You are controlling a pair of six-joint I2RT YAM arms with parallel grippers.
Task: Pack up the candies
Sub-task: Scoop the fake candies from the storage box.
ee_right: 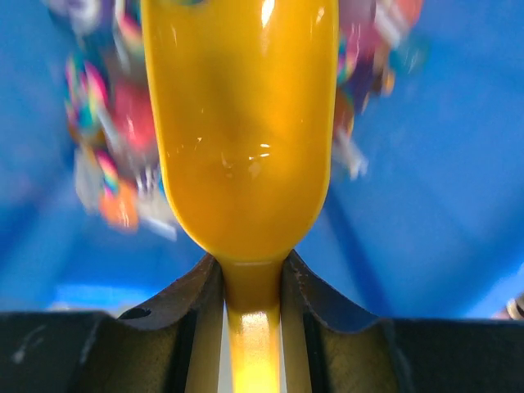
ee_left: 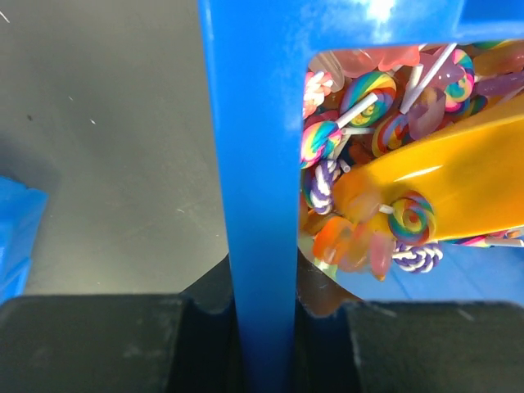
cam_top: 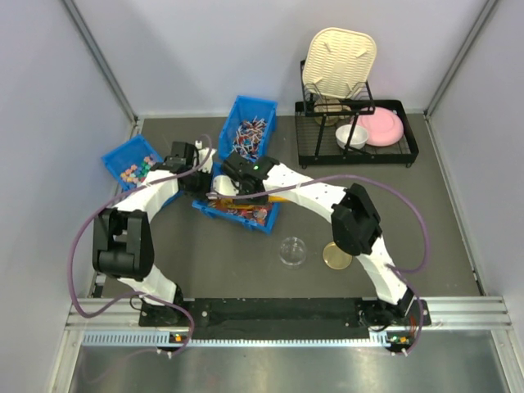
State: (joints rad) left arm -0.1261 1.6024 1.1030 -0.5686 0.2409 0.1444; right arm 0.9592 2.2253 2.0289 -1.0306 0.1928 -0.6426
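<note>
Left wrist: glossy, swirl-patterned candies [ee_left: 368,88]

You see a black wire rack [cam_top: 315,135] at the table's back right, holding an upright cream tray [cam_top: 340,53], a pink plate [cam_top: 385,127] and a white bowl [cam_top: 350,135]. Far left, a blue bin [cam_top: 113,157] holds pastel cubes [cam_top: 135,170]; the rear bin [cam_top: 246,105] holds stick sweets [cam_top: 248,135].

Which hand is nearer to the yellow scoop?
Right. The right hand is shut on the yellow scoop at its handle. The left hand clamps the wall of the blue bin; the scoop lies inside, among the candies.
</note>
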